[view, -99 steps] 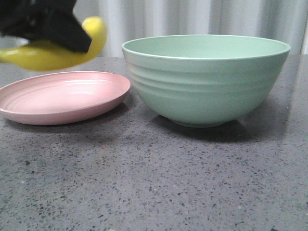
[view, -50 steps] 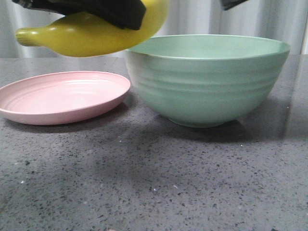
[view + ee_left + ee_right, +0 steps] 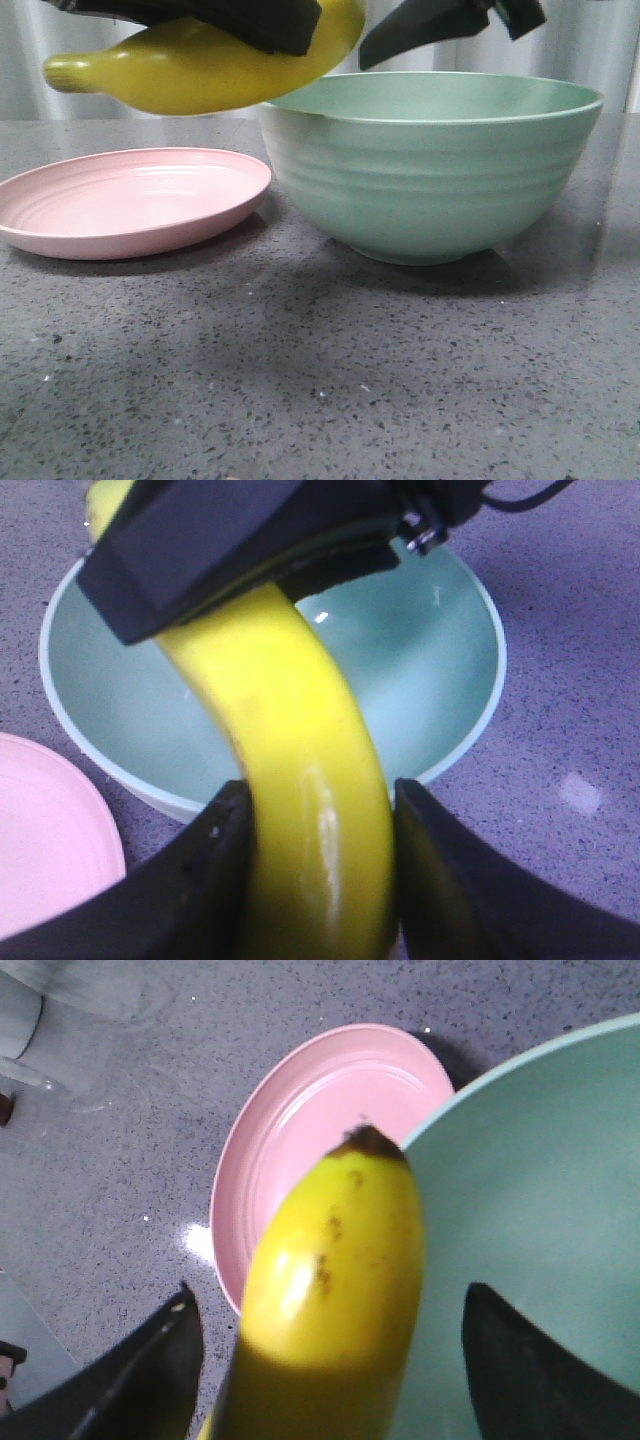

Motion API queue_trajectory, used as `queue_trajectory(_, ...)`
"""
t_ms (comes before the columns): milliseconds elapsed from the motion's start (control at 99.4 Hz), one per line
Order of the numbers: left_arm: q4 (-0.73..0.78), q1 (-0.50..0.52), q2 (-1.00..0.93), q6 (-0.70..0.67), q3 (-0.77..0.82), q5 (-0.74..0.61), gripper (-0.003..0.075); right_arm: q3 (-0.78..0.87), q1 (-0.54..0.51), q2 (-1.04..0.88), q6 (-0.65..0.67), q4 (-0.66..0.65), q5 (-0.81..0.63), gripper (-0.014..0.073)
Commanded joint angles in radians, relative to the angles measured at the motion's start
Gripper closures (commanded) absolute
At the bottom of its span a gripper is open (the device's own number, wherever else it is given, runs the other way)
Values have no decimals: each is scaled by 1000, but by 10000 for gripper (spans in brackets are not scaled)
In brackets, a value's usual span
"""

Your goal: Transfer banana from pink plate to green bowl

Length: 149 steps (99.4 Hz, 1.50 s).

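My left gripper (image 3: 250,25) is shut on the yellow banana (image 3: 200,70) and holds it in the air, stem end to the left, its right end over the left rim of the green bowl (image 3: 430,170). The left wrist view shows both pads pressed on the banana (image 3: 300,780), with the bowl (image 3: 430,670) below. My right gripper (image 3: 470,15) is open above the bowl. In the right wrist view its fingers (image 3: 170,1360) stand wide on either side of the banana's dark tip (image 3: 340,1260) without touching it. The pink plate (image 3: 130,200) lies bare left of the bowl.
The plate and bowl stand on a grey speckled table (image 3: 320,380), close together. A pale curtain (image 3: 590,40) hangs behind. A finger of the right gripper (image 3: 230,540) crosses over the banana in the left wrist view.
The left gripper has carried the banana up and to the right, from above the plate to the bowl's left rim. The right gripper has come into view above the bowl.
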Motion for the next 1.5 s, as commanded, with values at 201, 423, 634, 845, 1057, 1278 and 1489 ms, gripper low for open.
queue_trajectory(201,-7,-7,-26,-3,-37,-129,537,-36,3,-20,-13,46,-10,529)
queue_trajectory(423,7,-7,-28,3,-43,-129,389,-40,0,-24,-19,71,-7,665)
queue_trajectory(634,28,-5,-28,3,-71,-132,372,-91,-78,-56,-74,55,-19,665)
queue_trajectory(845,28,-5,-28,3,-83,-134,372,-118,-197,-75,-76,-50,-42,665)
queue_trajectory(1057,28,-5,-28,3,-83,-137,372,-114,-203,-23,-76,-186,-52,644)
queue_trajectory(1278,28,-5,-28,3,-83,-138,372,-114,-167,7,-111,-188,-67,390)
queue_trajectory(1489,28,-5,-28,3,-83,-139,372,-114,-165,7,-119,-202,-82,147)
